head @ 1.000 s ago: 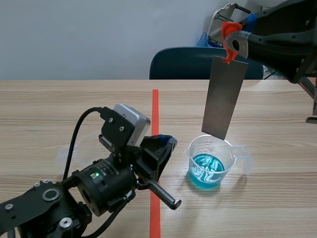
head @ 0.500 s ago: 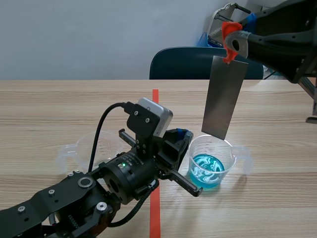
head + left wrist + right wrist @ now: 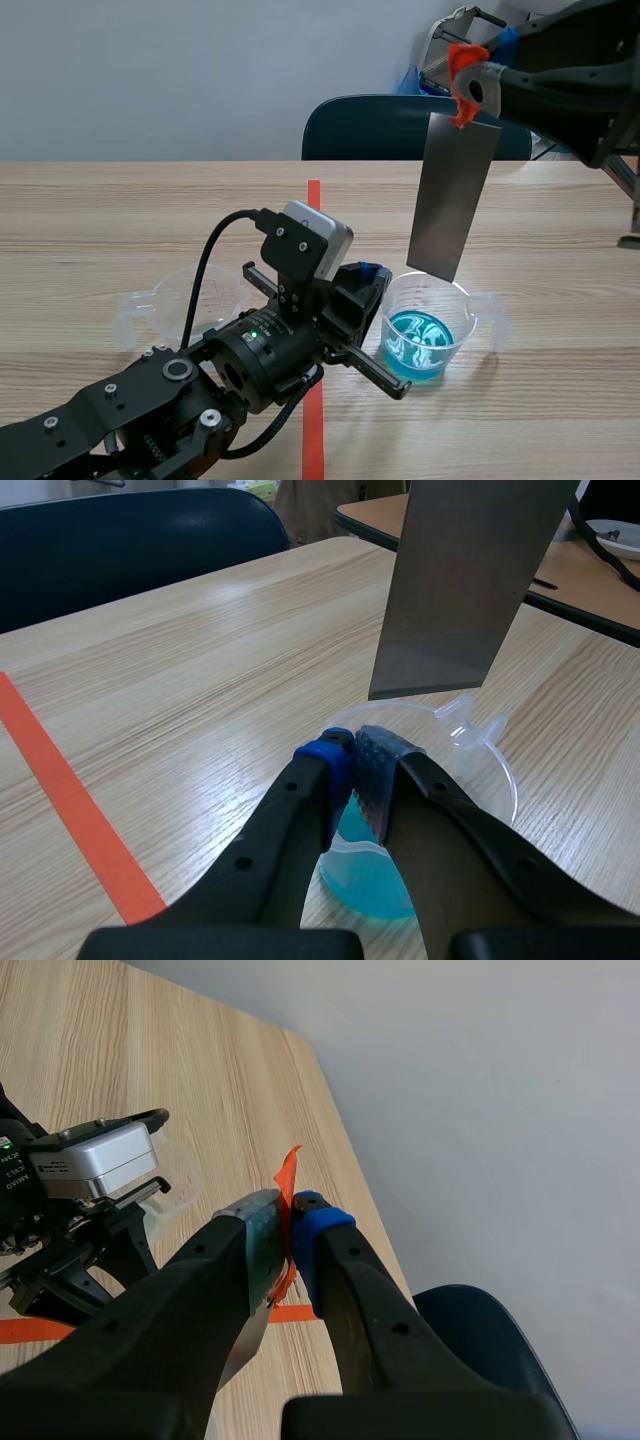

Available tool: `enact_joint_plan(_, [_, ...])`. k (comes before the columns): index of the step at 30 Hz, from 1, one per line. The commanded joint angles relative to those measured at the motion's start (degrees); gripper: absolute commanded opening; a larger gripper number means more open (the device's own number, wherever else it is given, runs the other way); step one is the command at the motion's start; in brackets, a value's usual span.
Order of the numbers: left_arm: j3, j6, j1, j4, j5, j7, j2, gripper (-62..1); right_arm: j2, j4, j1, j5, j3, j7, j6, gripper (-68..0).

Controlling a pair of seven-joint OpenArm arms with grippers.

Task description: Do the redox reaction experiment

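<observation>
Metal plate hangs, lower edge just above beaker rim.

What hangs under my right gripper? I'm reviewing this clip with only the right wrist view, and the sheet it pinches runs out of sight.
Observer: The right gripper holds a metal plate upright over a clear beaker of blue liquid. The plate's lower edge is about at rim height, clear of the liquid.
Operator: Is that beaker standing free?
Observer: Yes. The left wrist view shows the left gripper shut and empty in front of it.
Operator: Any other glassware?
Observer: A second clear beaker stands across the tape line, behind the left arm.
</observation>
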Motion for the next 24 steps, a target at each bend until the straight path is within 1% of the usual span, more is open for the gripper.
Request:
enact_joint_plan(1, [0.0, -0.07, -0.17, 1.16, -0.13, -0.79, 0.59, -57.4, 0.74, 0.48, 0.5, 0.81, 0.81, 0.68, 0.37, -66.7])
enact_joint_plan(5, [0.0, -0.04, -0.02, 1.16, -0.17, -0.81, 0.28, -57.4, 0.74, 0.48, 0.5, 0.81, 0.81, 0.68, 0.37, -66.7])
enact_joint_plan(8, [0.0, -0.04, 0.22, 1.6, -0.46, -1.03, -0.96, -57.6, 0.74, 0.48, 0.5, 0.83, 0.81, 0.68, 0.37, -66.7])
enact_joint_plan(11, [-0.02, -0.07, 1.16, 3.63, -1.4, -1.09, -3.34, -57.6, 0.74, 0.48, 0.5, 0.81, 0.81, 0.68, 0.37, -66.7])
enact_joint_plan(17, [-0.63, -0.04, 5.62, 10.45, -1.92, -1.16, -9.4, -57.8, 0.74, 0.48, 0.52, 0.81, 0.81, 0.68, 0.37, -66.7])
enact_joint_plan(24, [-4.28, 0.02, 13.68, 18.08, -1.92, -1.25, -15.45, -57.8, 0.74, 0.48, 0.52, 0.81, 0.81, 0.68, 0.37, -66.7])
